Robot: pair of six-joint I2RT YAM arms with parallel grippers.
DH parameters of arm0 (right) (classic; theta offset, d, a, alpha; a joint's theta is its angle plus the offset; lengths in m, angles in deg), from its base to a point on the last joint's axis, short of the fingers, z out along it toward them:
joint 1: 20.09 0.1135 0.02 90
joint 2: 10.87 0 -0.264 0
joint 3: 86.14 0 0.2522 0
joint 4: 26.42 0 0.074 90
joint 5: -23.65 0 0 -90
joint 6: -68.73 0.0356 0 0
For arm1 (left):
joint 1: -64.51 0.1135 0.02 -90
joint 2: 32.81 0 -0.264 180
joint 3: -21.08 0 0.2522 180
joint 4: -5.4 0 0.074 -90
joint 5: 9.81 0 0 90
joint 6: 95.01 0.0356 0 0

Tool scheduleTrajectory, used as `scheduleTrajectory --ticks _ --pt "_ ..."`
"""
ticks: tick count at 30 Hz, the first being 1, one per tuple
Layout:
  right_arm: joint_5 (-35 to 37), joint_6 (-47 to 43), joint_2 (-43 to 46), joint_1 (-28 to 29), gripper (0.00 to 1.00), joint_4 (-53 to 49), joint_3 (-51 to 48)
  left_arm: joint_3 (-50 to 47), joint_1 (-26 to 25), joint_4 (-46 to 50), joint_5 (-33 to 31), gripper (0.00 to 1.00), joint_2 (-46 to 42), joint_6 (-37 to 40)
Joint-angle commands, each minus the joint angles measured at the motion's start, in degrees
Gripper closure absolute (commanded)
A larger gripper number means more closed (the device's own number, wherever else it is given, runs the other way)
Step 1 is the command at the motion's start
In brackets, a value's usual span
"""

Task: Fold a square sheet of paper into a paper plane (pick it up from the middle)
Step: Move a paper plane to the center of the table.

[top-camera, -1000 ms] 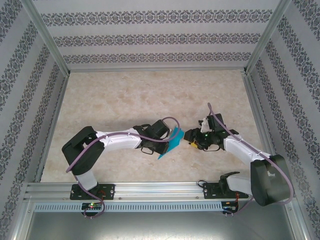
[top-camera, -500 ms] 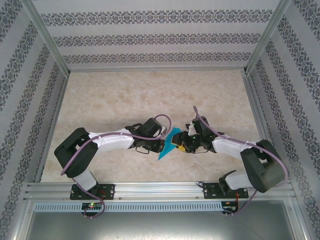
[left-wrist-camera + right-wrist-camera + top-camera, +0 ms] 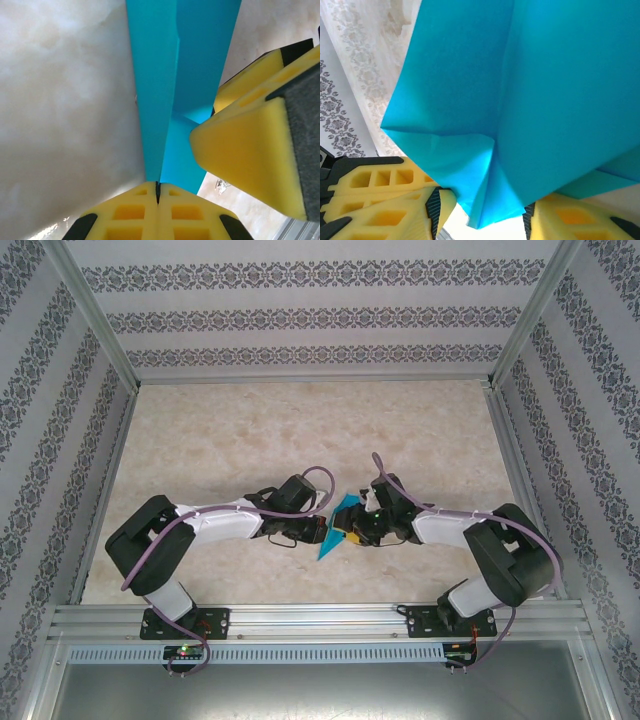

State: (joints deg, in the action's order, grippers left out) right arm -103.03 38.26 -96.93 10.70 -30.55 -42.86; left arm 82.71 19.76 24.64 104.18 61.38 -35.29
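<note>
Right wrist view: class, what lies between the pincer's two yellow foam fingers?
The lower corner of the folded teal-blue paper sheet hangs between those fingers, in the right wrist view.

teal paper (image 3: 334, 531): at table (image 3: 300, 435) centre | left jaws: clamping its left side | right jaws: at its right
</note>
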Motion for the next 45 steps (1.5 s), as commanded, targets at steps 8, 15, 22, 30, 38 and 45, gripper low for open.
scheduleTrajectory --ticks 8,15,22,30,38,45 --pt "1.43 2.08 -2.37 2.0 0.67 3.07 0.92 -2.98 1.94 -7.58 3.89 0.96 -1.9 -4.61" --pt "2.21 0.89 -4.07 2.83 0.76 1.37 2.63 -4.08 3.25 -9.25 5.01 0.96 -2.43 -6.58" --pt "3.78 -2.85 -3.57 3.14 0.9 -4.76 5.63 -5.51 4.36 -9.7 5.49 0.94 -3.77 -7.38" --pt "12.12 -17.04 -2.34 3.85 1.0 -30.57 18.09 -8.05 7.17 -11.13 6.61 0.85 -5.89 -9.17" --pt "22.63 -25.38 -10.36 7.6 1.0 -48.85 33.27 -10.63 11.18 -8.13 6.38 0.65 -9.74 -8.58" --pt "26.47 -25.64 -19.29 11.28 0.99 -53.32 41.58 -10.85 13.59 1.26 2.04 0.58 -15.76 -4.23"
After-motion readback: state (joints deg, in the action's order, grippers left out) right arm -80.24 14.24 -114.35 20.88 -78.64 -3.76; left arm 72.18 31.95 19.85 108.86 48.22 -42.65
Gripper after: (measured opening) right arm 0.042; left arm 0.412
